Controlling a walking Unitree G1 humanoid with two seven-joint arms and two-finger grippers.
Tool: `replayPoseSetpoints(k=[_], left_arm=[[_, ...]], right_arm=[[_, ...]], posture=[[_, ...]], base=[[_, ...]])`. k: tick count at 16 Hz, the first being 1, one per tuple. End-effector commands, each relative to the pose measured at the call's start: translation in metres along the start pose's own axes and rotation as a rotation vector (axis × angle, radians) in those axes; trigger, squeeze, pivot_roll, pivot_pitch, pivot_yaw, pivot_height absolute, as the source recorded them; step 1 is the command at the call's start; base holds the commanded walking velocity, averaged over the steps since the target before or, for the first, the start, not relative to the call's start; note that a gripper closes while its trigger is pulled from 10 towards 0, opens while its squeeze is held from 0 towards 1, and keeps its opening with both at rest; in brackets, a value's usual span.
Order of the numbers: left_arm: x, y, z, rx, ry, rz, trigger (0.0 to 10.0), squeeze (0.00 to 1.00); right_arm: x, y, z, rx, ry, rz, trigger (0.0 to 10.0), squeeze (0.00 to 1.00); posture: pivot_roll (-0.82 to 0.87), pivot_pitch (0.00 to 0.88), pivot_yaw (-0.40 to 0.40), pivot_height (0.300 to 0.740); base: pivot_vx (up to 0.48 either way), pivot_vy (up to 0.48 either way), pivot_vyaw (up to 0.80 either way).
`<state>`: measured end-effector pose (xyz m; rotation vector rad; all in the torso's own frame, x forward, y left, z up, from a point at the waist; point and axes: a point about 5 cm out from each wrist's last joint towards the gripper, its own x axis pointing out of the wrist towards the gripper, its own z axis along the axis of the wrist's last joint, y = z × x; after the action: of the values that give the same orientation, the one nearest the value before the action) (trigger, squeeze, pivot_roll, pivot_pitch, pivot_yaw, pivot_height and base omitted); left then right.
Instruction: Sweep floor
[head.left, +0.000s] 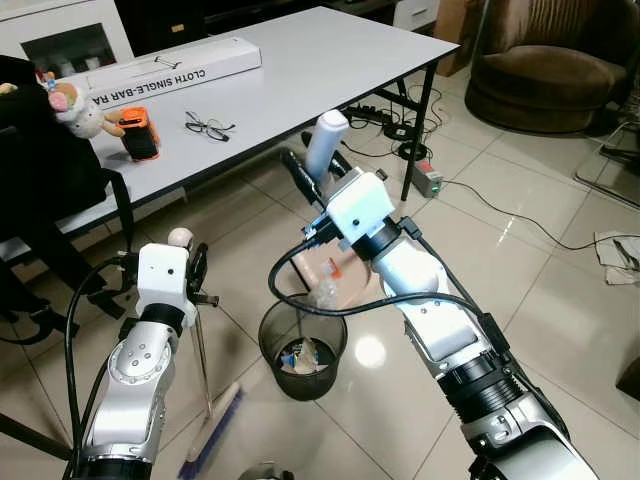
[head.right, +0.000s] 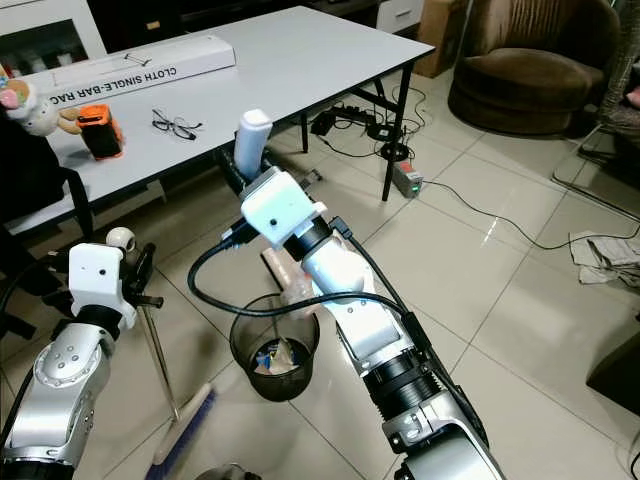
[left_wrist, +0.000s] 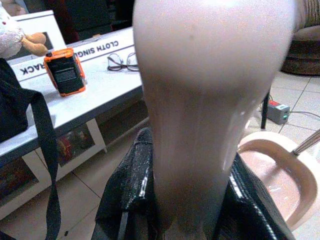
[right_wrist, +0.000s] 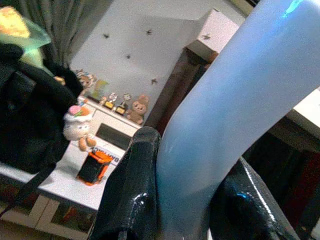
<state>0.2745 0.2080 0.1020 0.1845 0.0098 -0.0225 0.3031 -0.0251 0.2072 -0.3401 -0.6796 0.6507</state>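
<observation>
My left gripper is shut on the broom's beige handle top. The thin shaft runs down to the blue-bristled head on the tiles. My right gripper is shut on the dustpan's pale upright handle, which shows between the black fingers in the right wrist view. The beige dustpan hangs tilted over a black mesh bin that holds scraps of trash.
A white table stands just behind, carrying a long box, glasses, an orange device and a plush toy. A black bag hangs at left. Cables and a power strip lie on the floor; a brown armchair stands far right.
</observation>
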Motion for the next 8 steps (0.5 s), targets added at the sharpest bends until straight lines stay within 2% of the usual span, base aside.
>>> replayPoseSetpoints(k=[1, 6, 8], left_arm=[[0.004, -0.001, 0.006, 0.016, -0.018, -0.003, 10.0, 0.0], [0.005, -0.003, 0.005, 0.015, -0.017, -0.013, 10.0, 0.0], [0.005, -0.004, 0.005, 0.015, -0.017, -0.014, 10.0, 0.0]], right_arm=[[0.001, 0.002, 0.005, -0.039, -0.046, 0.036, 10.0, 0.0], [0.0, 0.004, 0.003, -0.037, -0.045, 0.054, 10.0, 0.0], [0.0, -0.007, 0.001, -0.066, -0.028, -0.014, 10.0, 0.0]], posture=[[0.02, 0.012, 0.044, 0.74], [0.01, 0.01, 0.043, 0.74], [0.01, 0.009, 0.039, 0.74]], base=[[0.0, 0.0, 0.0], [0.0, 0.0, 0.0], [0.0, 0.0, 0.0]])
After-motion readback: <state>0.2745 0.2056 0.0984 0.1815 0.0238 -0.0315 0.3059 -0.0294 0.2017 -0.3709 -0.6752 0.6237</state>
